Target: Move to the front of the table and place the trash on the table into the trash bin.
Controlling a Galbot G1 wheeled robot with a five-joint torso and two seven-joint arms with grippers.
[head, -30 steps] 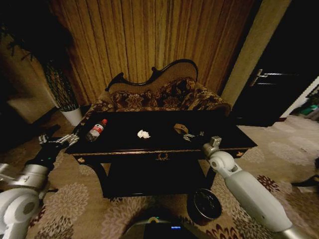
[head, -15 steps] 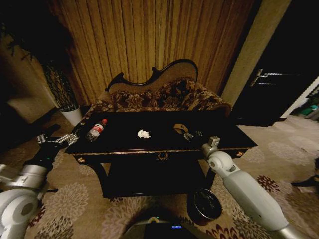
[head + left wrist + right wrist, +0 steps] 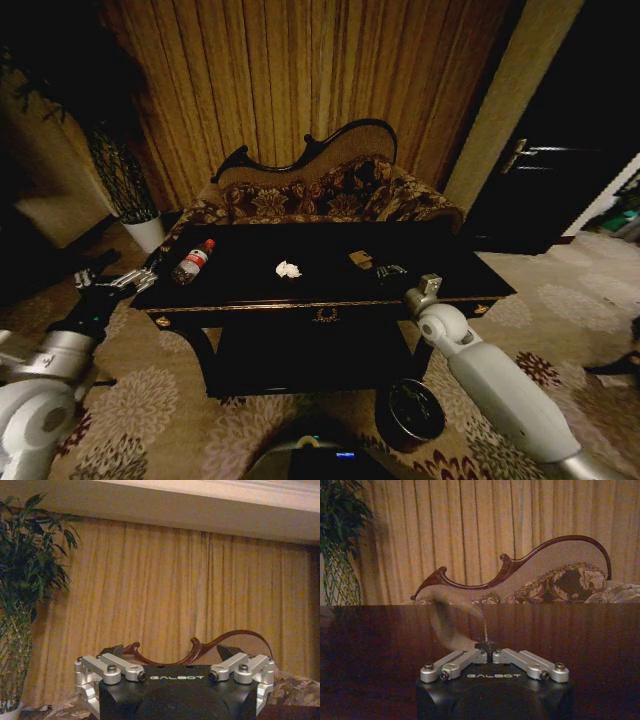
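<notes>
The table (image 3: 300,292) stands square before the robot, its gold-trimmed front edge running from the left front corner to the right front corner, with a gold ornament at its middle and a lower shelf beneath; the sofa (image 3: 320,195) sits close behind the far edge, leaving little room there; patterned carpet (image 3: 560,320) lies open to the right of the table and along the front. On the tabletop the plastic bottle (image 3: 193,261) lies tilted near the left end, close to the left edge; the white paper wad (image 3: 288,269) lies near the middle, well apart from every edge; the tan wrapper scrap (image 3: 361,259) lies right of centre, toward the far side. The right gripper (image 3: 388,271) reaches over the right portion of the top, just beside the wrapper scrap; in the right wrist view (image 3: 488,650) its fingers are drawn together at the tips, with a blurred pale shape rising just ahead of them; whether anything is pinched there cannot be told. The left gripper (image 3: 105,283) hangs off the table's left end, above the carpet, near the left front corner but apart from it; in the left wrist view (image 3: 175,660) its fingers stand spread wide with nothing between them. The trash bin (image 3: 412,411) stands on the carpet below the table's front edge, toward the right, under the right forearm; a white plant pot (image 3: 147,233) stands beyond the left far corner, narrowing the passage on that side.
</notes>
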